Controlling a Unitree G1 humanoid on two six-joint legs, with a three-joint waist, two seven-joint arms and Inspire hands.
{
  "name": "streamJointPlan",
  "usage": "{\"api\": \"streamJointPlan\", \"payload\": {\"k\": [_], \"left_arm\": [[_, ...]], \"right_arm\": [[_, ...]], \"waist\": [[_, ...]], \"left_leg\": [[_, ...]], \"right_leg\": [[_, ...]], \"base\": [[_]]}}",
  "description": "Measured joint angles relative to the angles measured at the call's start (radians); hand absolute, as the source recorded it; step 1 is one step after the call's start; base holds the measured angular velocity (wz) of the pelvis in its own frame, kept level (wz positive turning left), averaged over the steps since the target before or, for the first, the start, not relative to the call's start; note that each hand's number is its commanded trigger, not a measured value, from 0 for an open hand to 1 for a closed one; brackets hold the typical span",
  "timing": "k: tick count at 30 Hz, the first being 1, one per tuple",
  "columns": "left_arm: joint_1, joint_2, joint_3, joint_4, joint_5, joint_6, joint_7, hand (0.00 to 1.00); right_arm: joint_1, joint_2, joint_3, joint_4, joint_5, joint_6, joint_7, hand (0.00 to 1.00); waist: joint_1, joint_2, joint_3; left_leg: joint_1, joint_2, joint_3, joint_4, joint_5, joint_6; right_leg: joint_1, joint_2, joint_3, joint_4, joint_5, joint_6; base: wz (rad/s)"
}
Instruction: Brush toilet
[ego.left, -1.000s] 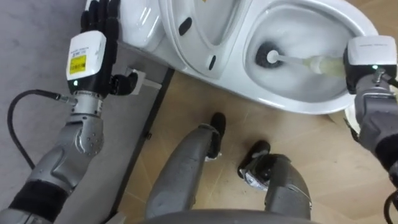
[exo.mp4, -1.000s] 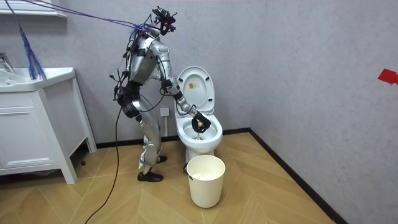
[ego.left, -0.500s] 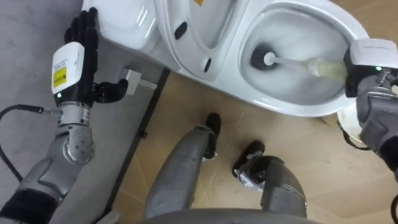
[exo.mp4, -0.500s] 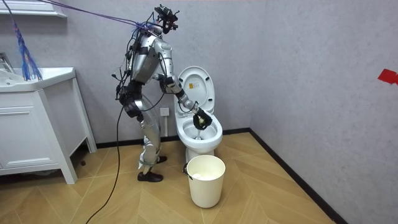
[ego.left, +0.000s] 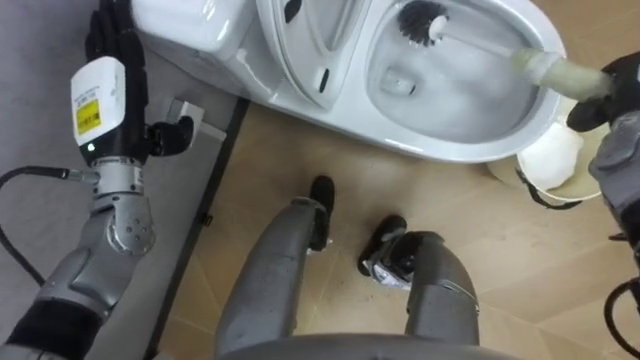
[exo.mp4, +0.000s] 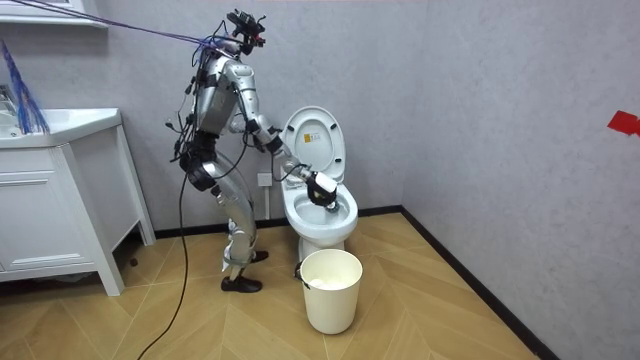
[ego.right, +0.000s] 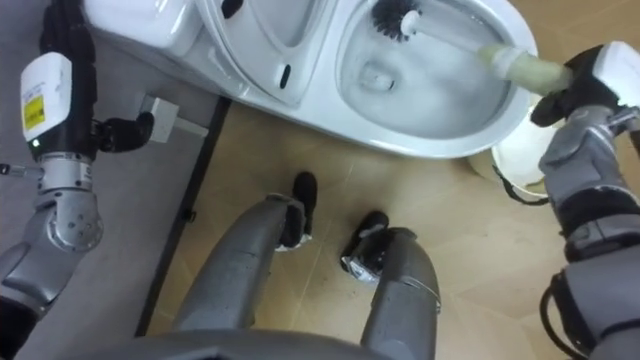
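Toilet (ego.left: 400, 125): lid up, bowl just ahead of the right robot hand (ego.right: 590, 85).
Bin (exo.mp4: 331, 295): on the floor, below that robot hand.
Brush (ego.left: 480, 45): handle clasped in the right robot hand's curled fingers, bristle head inside the bowl.
Left robot hand (ego.left: 105, 95): fingers straight, empty, beside the tank.

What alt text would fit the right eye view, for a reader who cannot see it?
The robot's right hand grips a toilet brush by its handle, with the black bristle head inside the open white toilet bowl. Its left hand is raised with straight fingers beside the tank.
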Motion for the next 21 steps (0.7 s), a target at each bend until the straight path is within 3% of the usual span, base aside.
{"api": "streamJointPlan", "payload": {"k": [2, 5, 9, 12, 14, 18, 21], "left_arm": [[0.003, -0.007, -0.001, 0.014, 0.011, 0.002, 0.0, 0.0], [0.023, -0.035, -0.024, 0.031, 0.011, 0.021, -0.005, 0.0], [0.049, -0.048, -0.025, 0.029, 0.011, 0.023, -0.029, 0.0], [0.052, -0.053, -0.019, 0.029, 0.011, 0.019, -0.038, 0.0], [0.056, -0.05, -0.018, 0.029, 0.01, 0.019, -0.039, 0.0], [0.048, -0.042, -0.018, 0.03, -0.002, 0.016, -0.04, 0.0], [0.047, -0.018, -0.018, 0.033, -0.016, 0.015, -0.042, 0.0]], "right_arm": [[0.027, 0.024, 0.0, -0.014, -0.05, 0.002, -0.018, 1.0], [0.066, 0.062, 0.003, -0.014, -0.087, 0.015, -0.022, 1.0], [0.095, 0.092, 0.032, -0.032, -0.147, 0.047, 0.001, 1.0], [0.13, 0.095, 0.032, -0.107, -0.211, 0.089, 0.011, 1.0], [0.133, 0.094, 0.04, -0.138, -0.245, 0.103, 0.025, 1.0], [0.162, 0.092, 0.078, -0.257, -0.355, 0.172, 0.094, 1.0], [0.195, 0.079, 0.082, -0.361, -0.437, 0.209, 0.151, 1.0]], "waist": [[0.002, 0.017, -0.0002], [0.023, 0.07, -0.0071], [0.035, 0.1, -0.0129], [0.057, 0.102, -0.0142], [0.057, 0.102, -0.0142], [0.062, 0.103, -0.0148], [0.063, 0.101, -0.0138]], "left_leg": [[0.015, 0.001, 0.0, -0.001, -0.003, 0.0], [0.03, 0.018, 0.003, -0.011, -0.005, 0.0], [0.028, 0.024, 0.006, -0.013, -0.004, -0.001], [0.018, 0.035, 0.008, -0.017, -0.001, -0.011], [0.021, 0.038, 0.008, -0.02, 0.001, -0.014], [0.04, 0.064, 0.008, -0.021, 0.001, -0.034], [0.049, 0.069, 0.002, -0.026, 0.003, -0.046]], "right_leg": [[0.017, 0.002, -0.003, -0.006, 0.002, 0.002], [0.039, 0.023, -0.003, -0.048, 0.019, 0.007], [0.036, 0.029, -0.002, -0.054, 0.027, 0.009], [0.025, 0.044, -0.001, -0.066, 0.034, -0.005], [0.028, 0.053, 0.0, -0.074, 0.04, -0.018], [0.059, 0.086, -0.005, -0.104, 0.048, -0.038], [0.068, 0.095, -0.007, -0.111, 0.046, -0.048]], "base": [[-0.02], [-0.23], [-0.07], [-0.09], [-0.07], [-0.08], [0.0]]}}
